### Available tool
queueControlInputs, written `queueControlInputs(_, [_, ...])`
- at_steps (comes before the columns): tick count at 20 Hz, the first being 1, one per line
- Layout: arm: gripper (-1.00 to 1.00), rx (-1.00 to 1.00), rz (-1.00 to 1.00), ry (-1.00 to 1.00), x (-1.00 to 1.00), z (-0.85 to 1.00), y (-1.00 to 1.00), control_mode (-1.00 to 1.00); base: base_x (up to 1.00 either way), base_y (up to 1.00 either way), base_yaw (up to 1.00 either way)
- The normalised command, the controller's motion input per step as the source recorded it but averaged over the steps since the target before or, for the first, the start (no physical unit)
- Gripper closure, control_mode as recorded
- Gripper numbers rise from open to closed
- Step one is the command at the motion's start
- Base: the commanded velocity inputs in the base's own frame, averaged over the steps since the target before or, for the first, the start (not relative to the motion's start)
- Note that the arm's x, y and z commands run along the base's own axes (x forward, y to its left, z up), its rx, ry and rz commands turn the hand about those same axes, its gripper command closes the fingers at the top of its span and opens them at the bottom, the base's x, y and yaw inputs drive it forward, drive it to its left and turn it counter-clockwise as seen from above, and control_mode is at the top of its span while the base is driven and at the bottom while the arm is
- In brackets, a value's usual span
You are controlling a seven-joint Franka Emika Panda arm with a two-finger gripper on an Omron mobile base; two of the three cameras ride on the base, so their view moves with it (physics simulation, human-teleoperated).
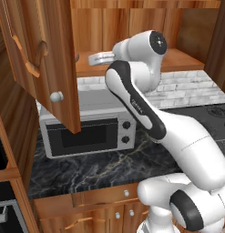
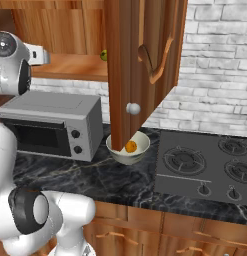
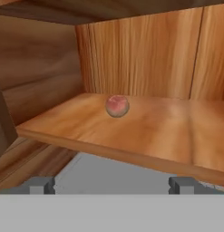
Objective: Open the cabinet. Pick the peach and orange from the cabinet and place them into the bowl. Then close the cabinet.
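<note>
I have the pincer (image 3: 111, 185) spread wide and empty, short of the shelf's front edge, with the peach (image 3: 117, 105) dead ahead, farther back on the shelf.

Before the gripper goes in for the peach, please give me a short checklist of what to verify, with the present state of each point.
1. Cabinet doors open: ok, both swung out.
2. Gripper open and empty: ok, fingertips wide apart.
3. Peach in sight and free: ok, clear on the shelf, ahead of the gripper, near the back wall.
4. Gripper at the peach: not ok, the gripper is in front of the shelf edge.
5. Orange in the bowl: ok.
6. Room in the bowl for the peach: cannot tell, door hides part.
</note>
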Motion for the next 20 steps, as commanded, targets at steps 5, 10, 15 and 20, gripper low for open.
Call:
queueControlInputs(5, [-1.0, -0.09, 0.0, 0.0, 0.94, -0.11, 0.62, -1.0, 0.0, 0.0, 0.0])
queueControlInputs(10, [-1.0, -0.1, 0.0, 0.0, 0.98, -0.01, 0.27, -1.0, 0.0, 0.0, 0.0])
queueControlInputs(15, [-1.0, -0.01, 0.0, 0.05, 0.9, -0.03, 0.17, -1.0, 0.0, 0.0, 0.0])
queueControlInputs(20, [-1.0, 0.02, 0.0, 0.0, 0.11, 0.0, 0.22, -1.0, 0.0, 0.0, 0.0])
